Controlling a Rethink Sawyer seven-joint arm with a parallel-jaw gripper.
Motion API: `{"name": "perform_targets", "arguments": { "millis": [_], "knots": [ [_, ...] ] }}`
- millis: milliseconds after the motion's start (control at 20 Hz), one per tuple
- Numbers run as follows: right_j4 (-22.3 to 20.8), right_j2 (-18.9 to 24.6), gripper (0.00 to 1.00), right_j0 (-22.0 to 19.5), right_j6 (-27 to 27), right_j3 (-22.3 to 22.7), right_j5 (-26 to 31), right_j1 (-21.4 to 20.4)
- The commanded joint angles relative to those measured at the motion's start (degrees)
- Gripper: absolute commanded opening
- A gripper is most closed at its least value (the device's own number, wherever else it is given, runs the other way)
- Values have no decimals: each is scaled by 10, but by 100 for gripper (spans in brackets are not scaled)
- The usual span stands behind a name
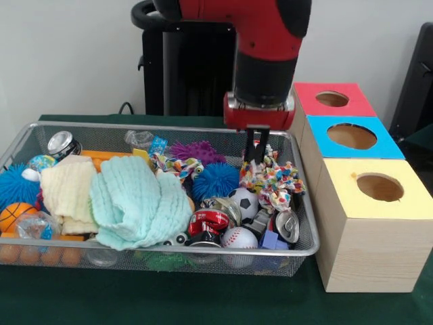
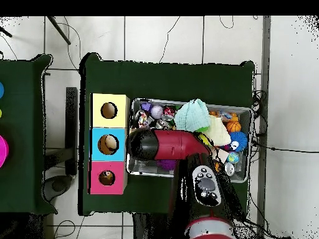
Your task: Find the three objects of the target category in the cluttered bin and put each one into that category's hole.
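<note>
A wire mesh bin holds mixed clutter. At its right end lies a multicoloured knotted rope toy. My gripper comes straight down onto the toy's far end and looks shut on it, with the tips sunk into the knots and the toy still resting in the bin. A second, smaller rope toy lies mid-bin. To the right of the bin stand three boxes with round holes: red, blue and yellow. In the overhead view the arm hides the gripper.
Also in the bin are a mint cloth, a cream cloth, a blue spiky ball, a purple spiky ball, a soccer ball, a baseball, a red can and a silver can.
</note>
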Motion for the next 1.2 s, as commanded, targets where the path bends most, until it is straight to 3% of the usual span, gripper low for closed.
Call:
{"name": "perform_targets", "arguments": {
  "millis": [50,200,300,850,1200],
  "knots": [
    [22,-5,0,13,26,31,194,-146],
    [11,-14,0,15,14,8,260,-168],
    [8,-4,0,3,-1,9,268,-177],
    [-3,24,0,-38,-24,44,218,-178],
    [-10,40,0,-68,-55,40,217,-173]
  ]
}}
